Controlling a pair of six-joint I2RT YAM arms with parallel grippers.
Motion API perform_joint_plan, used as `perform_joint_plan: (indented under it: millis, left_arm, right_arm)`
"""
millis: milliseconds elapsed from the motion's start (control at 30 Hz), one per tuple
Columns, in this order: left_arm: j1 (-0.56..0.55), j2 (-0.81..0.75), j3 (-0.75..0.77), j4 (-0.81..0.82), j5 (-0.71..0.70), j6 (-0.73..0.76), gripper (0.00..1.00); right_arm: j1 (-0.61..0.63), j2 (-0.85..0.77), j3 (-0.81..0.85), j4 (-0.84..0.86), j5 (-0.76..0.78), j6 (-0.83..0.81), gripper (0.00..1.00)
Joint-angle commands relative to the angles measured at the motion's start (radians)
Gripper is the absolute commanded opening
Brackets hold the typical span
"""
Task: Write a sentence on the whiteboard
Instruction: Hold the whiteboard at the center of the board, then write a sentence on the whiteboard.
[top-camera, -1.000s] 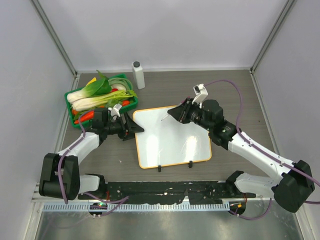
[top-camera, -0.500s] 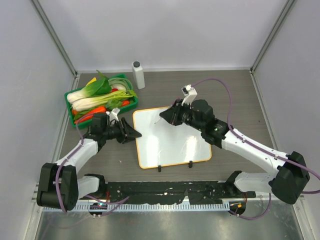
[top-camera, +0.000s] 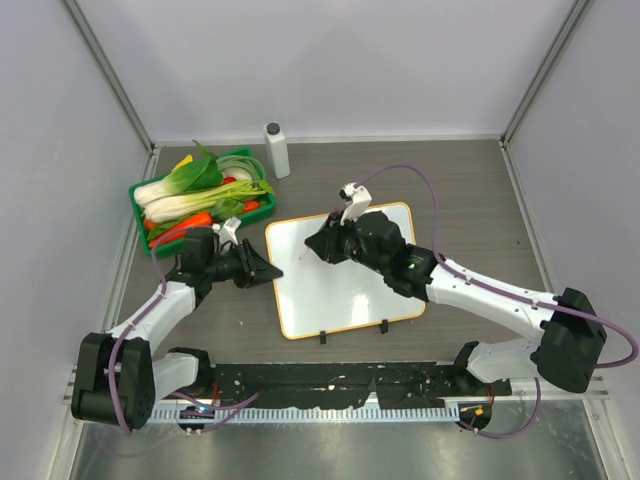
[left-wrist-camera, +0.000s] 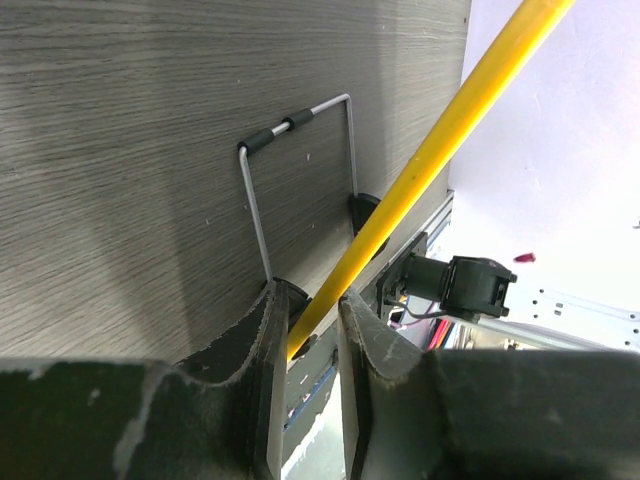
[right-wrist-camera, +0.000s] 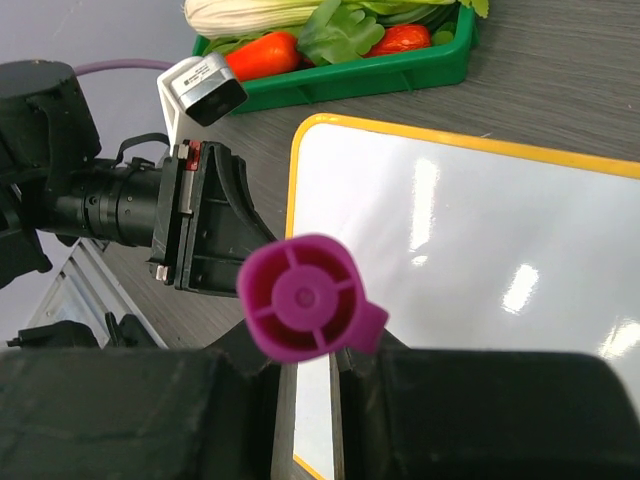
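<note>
The whiteboard (top-camera: 345, 280), white with a thin orange frame and two black feet at its near edge, stands tilted on the table. No ink shows on it, and the sentence is not visible. My left gripper (top-camera: 272, 268) is at the board's left edge. In the left wrist view its jaws (left-wrist-camera: 308, 305) are closed on the orange frame (left-wrist-camera: 450, 120). My right gripper (top-camera: 318, 246) is over the board's upper left part, shut on a magenta marker (right-wrist-camera: 300, 297). The marker's butt end faces the camera and its tip is hidden. The board (right-wrist-camera: 480, 280) fills much of the right wrist view.
A green tray (top-camera: 140, 190) of vegetables stands at the back left, also in the right wrist view (right-wrist-camera: 400, 68). A white bottle (top-camera: 277, 150) stands to its right. A wire stand (left-wrist-camera: 300, 170) sits by the board's edge. Grey walls enclose the table.
My right gripper has moved left with the marker, from the board's upper middle to its upper left. My left gripper has drawn back slightly along the left edge.
</note>
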Motion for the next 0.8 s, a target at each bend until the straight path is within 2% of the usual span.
perform_joint_plan:
  millis: [0, 200, 467, 767]
  left_arm:
    - [-0.011, -0.011, -0.006, -0.014, -0.011, -0.004, 0.08]
    - [-0.012, -0.020, 0.005, -0.031, -0.014, 0.007, 0.00]
    - [-0.012, -0.052, 0.008, -0.038, -0.021, 0.016, 0.00]
    - [-0.026, -0.103, 0.013, -0.067, -0.052, 0.036, 0.00]
  right_arm:
    - [0.052, 0.022, 0.065, 0.032, 0.102, -0.050, 0.02]
    - [0.098, 0.067, 0.096, 0.050, 0.154, -0.079, 0.01]
    - [0.145, 0.117, 0.128, 0.056, 0.236, -0.113, 0.02]
    - [0.158, 0.144, 0.133, 0.088, 0.257, -0.132, 0.01]
